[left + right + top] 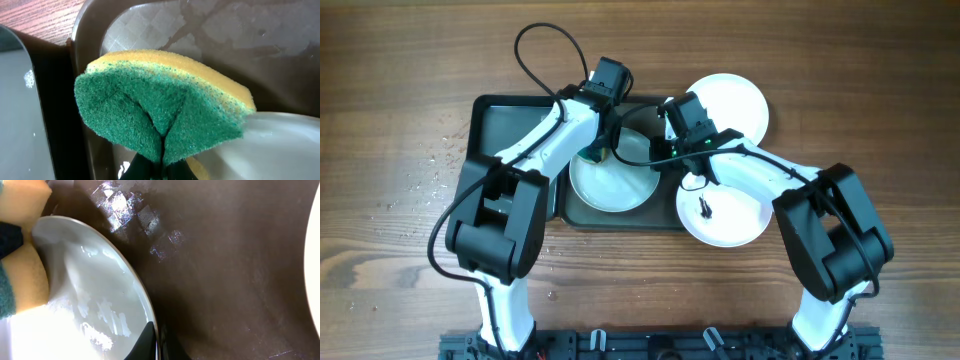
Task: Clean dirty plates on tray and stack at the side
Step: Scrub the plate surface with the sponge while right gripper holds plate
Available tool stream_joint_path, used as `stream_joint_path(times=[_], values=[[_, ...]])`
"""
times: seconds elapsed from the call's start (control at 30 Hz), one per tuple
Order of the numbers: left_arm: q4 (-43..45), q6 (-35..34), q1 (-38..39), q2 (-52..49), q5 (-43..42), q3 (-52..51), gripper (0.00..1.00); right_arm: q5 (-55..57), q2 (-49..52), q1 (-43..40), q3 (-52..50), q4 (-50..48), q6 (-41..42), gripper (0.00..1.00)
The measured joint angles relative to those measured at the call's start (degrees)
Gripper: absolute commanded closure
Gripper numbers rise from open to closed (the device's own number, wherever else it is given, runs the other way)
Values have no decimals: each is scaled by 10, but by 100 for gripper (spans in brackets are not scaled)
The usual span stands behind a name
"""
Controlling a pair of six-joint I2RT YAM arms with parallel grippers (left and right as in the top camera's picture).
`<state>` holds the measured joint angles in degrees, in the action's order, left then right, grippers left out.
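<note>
Wet white plate [615, 185] lying on the dark grey tray [505, 120] — rim pinched between the closed fingers of the right gripper [658, 150]. Pressed against its edge — a folded green-and-yellow sponge [165, 105], clamped tight in the left gripper [592, 153]. To the right, a clean-looking plate [730, 100] farther back and a smudged plate [730, 225] nearer the robot.
</note>
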<state>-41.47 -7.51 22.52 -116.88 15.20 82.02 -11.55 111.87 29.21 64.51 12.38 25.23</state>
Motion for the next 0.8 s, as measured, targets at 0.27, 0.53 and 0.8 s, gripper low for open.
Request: stream_joint_path(times=[0.27,0.53,0.8], values=[[-21,0,-5,68,-30,-15,96,7,0,-2,0,4,9,96],[-24,-36,-6,151,-124,-17,96,11,0,-2,0,4,14,96],[-16,-105,-5,120,-154,-78,96,11,0,-2,0,4,15,96]])
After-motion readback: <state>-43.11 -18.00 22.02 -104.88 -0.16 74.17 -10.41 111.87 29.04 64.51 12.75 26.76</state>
